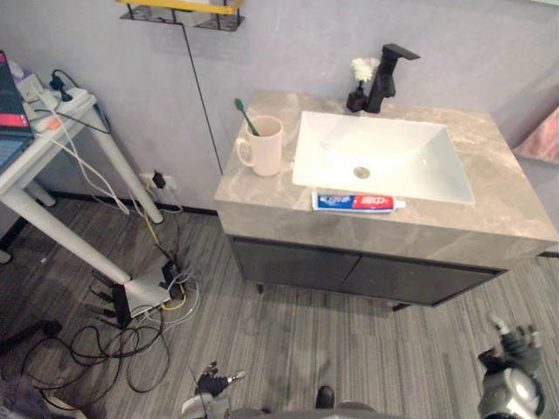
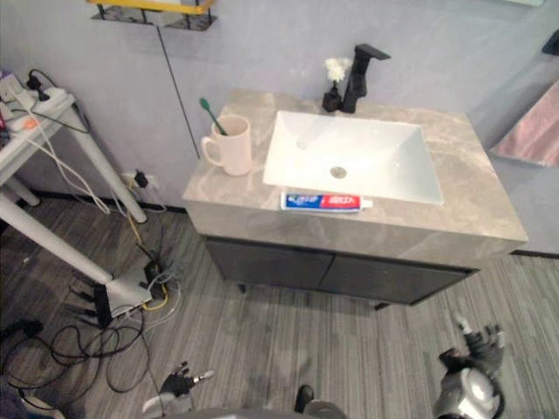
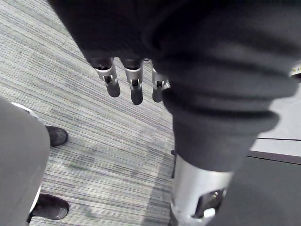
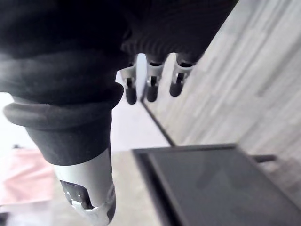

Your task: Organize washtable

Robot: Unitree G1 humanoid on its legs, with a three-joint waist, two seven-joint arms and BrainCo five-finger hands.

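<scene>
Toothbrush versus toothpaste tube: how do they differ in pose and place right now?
Pose and place: the toothbrush stands tilted in the cream mug, left of the basin; the toothpaste tube lies flat in front of the basin, along its front rim.
Look: the toothbrush is thin and green; the toothpaste tube is broader, white with blue and red.
Shared: both are on the grey washtable, and neither is being held.

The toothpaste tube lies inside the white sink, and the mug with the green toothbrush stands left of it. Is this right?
Not quite. The left eye view shows the toothpaste tube on the countertop in front of the sink, not inside it. The mug with the green toothbrush does stand left of the sink.
</scene>
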